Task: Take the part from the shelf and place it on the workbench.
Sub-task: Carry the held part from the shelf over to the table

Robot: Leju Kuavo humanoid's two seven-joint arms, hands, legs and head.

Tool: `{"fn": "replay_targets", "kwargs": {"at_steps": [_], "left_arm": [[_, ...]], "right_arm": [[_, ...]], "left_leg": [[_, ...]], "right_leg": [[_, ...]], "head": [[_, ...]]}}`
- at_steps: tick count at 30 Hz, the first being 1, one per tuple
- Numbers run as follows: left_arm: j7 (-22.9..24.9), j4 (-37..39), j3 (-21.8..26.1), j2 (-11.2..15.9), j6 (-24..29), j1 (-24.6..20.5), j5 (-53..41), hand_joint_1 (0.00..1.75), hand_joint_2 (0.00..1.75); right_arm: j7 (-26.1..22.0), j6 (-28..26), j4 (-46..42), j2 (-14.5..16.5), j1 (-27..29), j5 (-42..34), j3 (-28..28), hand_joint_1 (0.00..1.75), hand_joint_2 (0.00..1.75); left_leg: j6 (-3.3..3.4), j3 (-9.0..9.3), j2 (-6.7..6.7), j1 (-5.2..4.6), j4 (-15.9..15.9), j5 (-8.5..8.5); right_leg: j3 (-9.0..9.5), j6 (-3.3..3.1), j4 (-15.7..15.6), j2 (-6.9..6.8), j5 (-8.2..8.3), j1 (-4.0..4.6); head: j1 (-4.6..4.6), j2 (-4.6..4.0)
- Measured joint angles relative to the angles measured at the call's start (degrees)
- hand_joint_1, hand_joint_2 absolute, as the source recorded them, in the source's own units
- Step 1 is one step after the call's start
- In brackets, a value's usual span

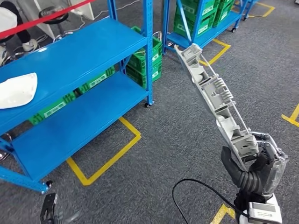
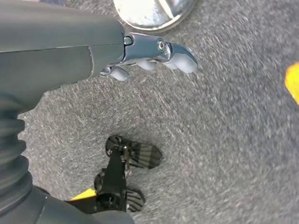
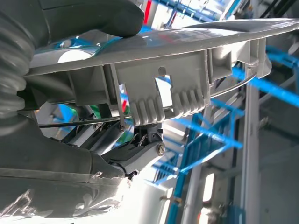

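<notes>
A long grey ribbed plastic part (image 1: 215,95) slants up over the carpet at the right of the head view. My right hand (image 1: 259,165) grips its lower end at the bottom right. In the right wrist view the same part (image 3: 169,70) runs across the picture, with the thumb pressed on one side and the fingers (image 3: 141,156) under it. The blue shelf (image 1: 74,60) stands at the left, apart from the part. My left hand (image 2: 155,56) hangs above the grey carpet with its fingers stretched out and nothing in it.
A white curved part (image 1: 17,91) lies on the shelf's upper board at the far left. Green crates (image 1: 146,63) sit under and behind the shelves. Yellow tape lines (image 1: 105,161) mark the carpet. A black cable (image 1: 197,186) loops near my right arm. A person's shoes (image 1: 30,44) show at top left.
</notes>
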Motion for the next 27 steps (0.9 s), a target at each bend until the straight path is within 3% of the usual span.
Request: {"fn": "replay_targets", "kwargs": {"at_steps": [2,4,6,7,8,9,11,13,15,17,18,19,20,22,23,24,25,26,27], "left_arm": [[0.01,0.04,0.01,-0.16,-0.01,-0.08,0.00,0.00,1.75],[0.05,0.08,0.02,-0.34,-0.01,0.01,-0.02,0.00,1.75],[0.24,0.09,0.09,-0.40,0.10,0.27,-0.15,0.00,1.75],[0.37,0.10,0.14,-0.40,0.18,0.39,-0.29,0.00,1.75],[0.46,0.12,0.18,-0.41,0.25,0.46,-0.44,0.00,1.75],[0.50,0.14,0.19,-0.43,0.28,0.48,-0.58,0.00,1.75],[0.42,0.16,0.20,-0.45,0.25,0.36,-0.86,0.00,1.75],[0.24,0.16,0.20,-0.45,0.17,0.06,-1.08,0.00,1.75],[0.14,0.19,0.20,-0.50,0.10,-0.17,-1.16,0.00,1.75],[0.13,0.22,0.20,-0.66,-0.08,-0.26,-1.17,0.00,1.75],[0.13,0.24,0.20,-0.68,-0.19,-0.34,-1.21,0.00,1.75],[0.13,0.26,0.20,-0.71,-0.32,-0.39,-1.26,0.00,1.75],[0.13,0.27,0.20,-0.73,-0.43,-0.42,-1.33,0.00,1.75],[0.13,0.27,0.21,-0.63,-0.51,-0.34,-1.45,0.00,1.75],[0.13,0.27,0.21,-0.59,-0.53,-0.31,-1.52,0.00,1.75],[0.13,0.27,0.22,-0.53,-0.57,-0.32,-1.60,0.00,1.75],[0.13,0.27,0.22,-0.47,-0.62,-0.37,-1.68,0.00,1.75],[0.13,0.27,0.21,-0.42,-0.67,-0.43,-1.76,0.00,1.75],[0.13,0.27,0.21,-0.33,-0.73,-0.49,-1.82,0.00,1.75]], "right_arm": [[0.00,-0.01,-0.01,0.00,0.07,-0.02,-0.05,1.75,1.75],[-0.01,-0.02,-0.01,0.01,-0.02,-0.06,-0.14,1.75,1.75],[-0.07,-0.09,0.04,0.02,-0.12,-0.16,-0.27,1.75,1.75],[-0.14,-0.17,0.09,0.02,-0.13,-0.22,-0.31,1.75,1.75],[-0.21,-0.28,0.17,0.02,-0.13,-0.26,-0.36,1.75,1.75],[-0.28,-0.42,0.25,0.02,-0.14,-0.27,-0.41,1.75,1.75],[-0.38,-0.68,0.34,0.02,-0.13,-0.22,-0.51,1.75,1.75],[-0.47,-0.89,0.36,0.02,-0.16,-0.15,-0.61,1.75,1.75],[-0.54,-1.09,0.35,0.03,-0.11,-0.09,-0.67,1.75,1.75],[-0.61,-1.26,0.34,0.04,0.14,-0.05,-0.75,1.75,1.75],[-0.64,-1.32,0.32,0.04,0.27,-0.06,-0.81,1.75,1.75],[-0.66,-1.37,0.29,0.04,0.36,-0.04,-0.87,1.75,1.75],[-0.68,-1.39,0.26,0.04,0.42,-0.04,-0.90,1.75,1.75],[-0.69,-1.41,0.21,0.04,0.43,-0.03,-0.92,1.75,1.75],[-0.69,-1.43,0.20,0.04,0.46,-0.04,-0.92,1.75,1.75],[-0.69,-1.47,0.20,0.04,0.49,-0.04,-0.96,1.75,1.75],[-0.69,-1.52,0.20,0.04,0.52,-0.03,-1.02,1.75,1.75],[-0.69,-1.58,0.19,0.04,0.56,-0.03,-1.09,1.75,1.75],[-0.69,-1.64,0.16,0.04,0.58,-0.02,-1.15,1.75,1.75]], "left_leg": [[-0.49,-0.22,0.49,0.21,0.02,0.23],[-0.89,-1.18,-2.05,0.59,1.98,-2.19],[-1.15,-3.66,-5.38,0.77,8.56,-7.02],[-1.20,-5.09,-6.00,0.73,12.55,-9.03],[-1.24,-6.08,-6.25,0.68,15.54,-10.12],[-1.21,-6.19,-6.33,0.67,16.61,-10.04],[-1.02,-3.22,-6.84,0.74,12.31,-7.09],[-0.78,1.34,-9.58,1.02,4.47,-4.73],[-0.63,3.17,-11.59,1.10,0.75,-4.23],[-0.25,2.69,-10.49,1.05,0.66,-3.49],[0.13,2.38,-9.72,1.07,0.59,-3.06],[0.58,1.99,-8.85,1.09,0.52,-2.56],[0.94,1.55,-7.98,1.11,0.41,-2.03],[1.24,0.56,-6.35,0.77,0.47,-1.11],[1.22,0.01,-5.42,0.67,0.50,-0.65],[1.19,-0.55,-4.52,0.60,0.54,-0.18],[1.09,-1.11,-3.64,0.56,0.55,0.26],[0.94,-1.62,-2.89,0.53,0.56,0.67],[0.70,-2.04,-2.23,0.51,0.58,1.05]], "right_leg": [[-0.75,-1.03,-0.32,1.13,0.71,0.10],[-1.48,-1.96,-0.55,2.29,1.43,-0.12],[-2.45,-2.65,-0.60,3.52,2.29,-0.26],[-3.04,-2.84,-0.55,4.18,2.74,-0.26],[-3.68,-2.93,-0.48,4.92,3.22,-0.23],[-4.37,-2.94,-0.39,5.68,3.72,-0.23],[-5.81,-2.72,-0.19,7.33,4.75,-0.35],[-7.32,-2.20,0.04,8.83,5.85,-0.49],[-8.27,-1.50,-0.14,10.04,7.20,-0.65],[-8.74,-0.66,-0.69,11.07,8.42,-0.85],[-9.17,-0.27,-0.50,10.52,8.05,-0.75],[-9.78,0.05,0.67,9.28,6.61,-0.62],[-10.67,0.26,3.17,7.58,4.11,-0.53],[-12.57,0.59,11.20,5.02,-1.70,-0.58],[-13.08,0.74,15.03,4.62,-3.37,-0.71],[-12.83,0.87,17.36,4.47,-3.69,-0.83],[-11.61,0.97,17.71,4.38,-2.88,-0.93],[-9.32,1.05,15.81,4.06,-1.50,-1.00],[-6.21,1.16,12.01,3.16,-0.66,-1.04]], "head": [[-0.07,-0.01],[-0.15,-0.01],[-0.42,-0.01],[-0.54,-0.01],[-0.64,-0.01],[-0.67,-0.01],[-0.67,-0.01],[-0.65,-0.01],[-0.67,-0.01],[-0.73,-0.01],[-0.67,-0.01],[-0.44,-0.01],[-0.21,-0.01],[0.21,-0.01],[0.22,-0.01],[0.22,-0.01],[0.23,-0.01],[0.22,-0.01],[0.22,-0.01]]}}
